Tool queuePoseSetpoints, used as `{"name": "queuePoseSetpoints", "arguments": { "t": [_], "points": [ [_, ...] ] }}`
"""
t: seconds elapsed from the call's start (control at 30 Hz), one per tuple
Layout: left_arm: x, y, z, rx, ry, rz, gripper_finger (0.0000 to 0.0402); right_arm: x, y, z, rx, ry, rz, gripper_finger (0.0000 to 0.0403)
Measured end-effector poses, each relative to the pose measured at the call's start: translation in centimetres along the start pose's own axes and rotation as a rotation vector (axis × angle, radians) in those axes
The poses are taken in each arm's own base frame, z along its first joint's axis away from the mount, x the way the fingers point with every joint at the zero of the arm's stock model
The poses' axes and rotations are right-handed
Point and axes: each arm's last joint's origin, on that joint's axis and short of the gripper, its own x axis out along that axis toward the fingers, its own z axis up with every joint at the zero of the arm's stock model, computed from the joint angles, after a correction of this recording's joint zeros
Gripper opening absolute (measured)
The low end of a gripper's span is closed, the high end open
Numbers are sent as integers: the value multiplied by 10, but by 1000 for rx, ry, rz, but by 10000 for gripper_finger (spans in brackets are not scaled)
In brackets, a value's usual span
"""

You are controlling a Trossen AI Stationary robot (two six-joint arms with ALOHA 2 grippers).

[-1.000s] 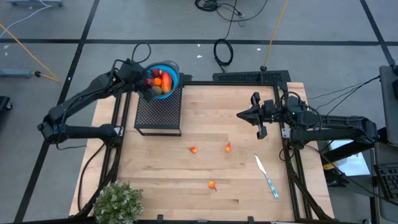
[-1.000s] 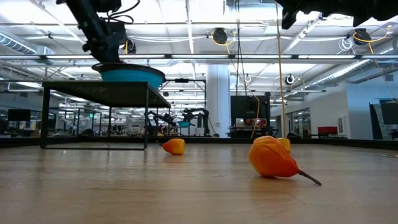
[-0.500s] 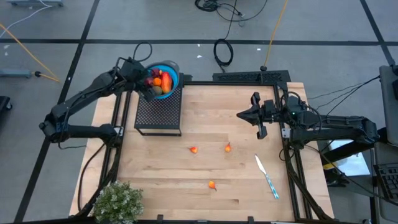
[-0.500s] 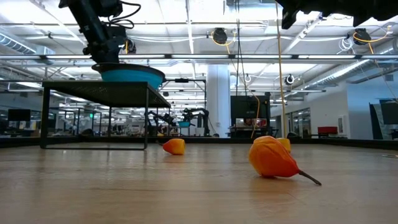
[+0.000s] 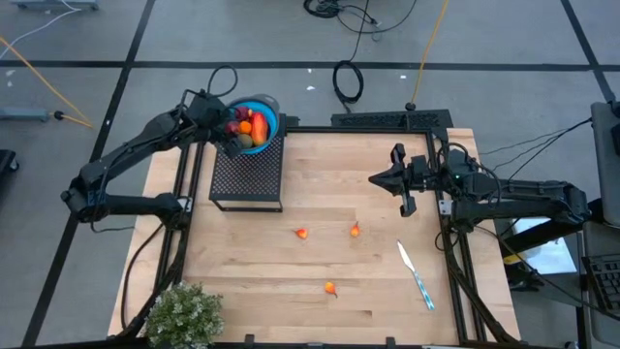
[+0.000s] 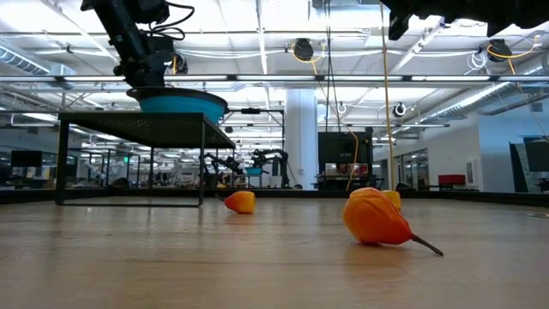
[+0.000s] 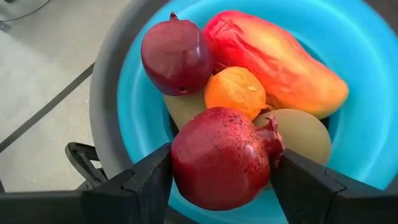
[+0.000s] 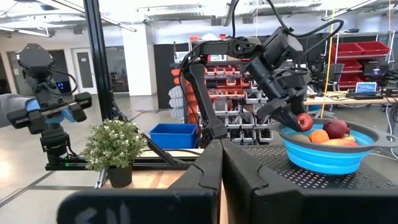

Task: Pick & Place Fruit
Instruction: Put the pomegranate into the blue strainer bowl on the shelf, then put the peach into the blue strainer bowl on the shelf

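The left gripper (image 7: 221, 180) is held over the blue bowl (image 5: 268, 109), which sits on a black mesh stand (image 5: 247, 174) at the far left edge of the table (image 5: 329, 242). A dark red ball (image 7: 221, 158) is seen between its fingers (image 7: 146, 180), just above the fruit piled in the bowl; whether the pads press it or have parted from it cannot be told. Beneath and beside it lie a second dark red ball (image 7: 176, 55), the red-orange oblong (image 7: 273, 59), an orange piece (image 7: 236, 91) and the olive-brown oval (image 7: 301, 134) — the bowl is closely packed.

Three small orange bits (image 5: 302, 233) (image 5: 356, 230) (image 5: 330, 288) are spread well apart over the open middle of the table. A white and blue utensil (image 5: 415, 274) lies toward the right edge, and a green plant (image 5: 182, 315) stands at the near left corner.

The right gripper (image 5: 397, 181) is held above the far right part of the table, fingers pressed together, holding nothing.
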Motion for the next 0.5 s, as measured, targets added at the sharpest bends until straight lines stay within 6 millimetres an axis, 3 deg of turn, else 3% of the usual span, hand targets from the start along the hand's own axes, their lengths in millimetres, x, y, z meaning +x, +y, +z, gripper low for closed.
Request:
{"name": "queuePoseSetpoints", "arguments": {
  "t": [0.3, 0.5],
  "points": [
    [-7, 1, 0, 24, -33, 3, 299, 0, 0, 0, -1, -4, 1, 0],
    [-45, 8, 13, -38, -176, 11, 300, -1, 0, 2, -4, -14, 4, 0]
  ]
}}
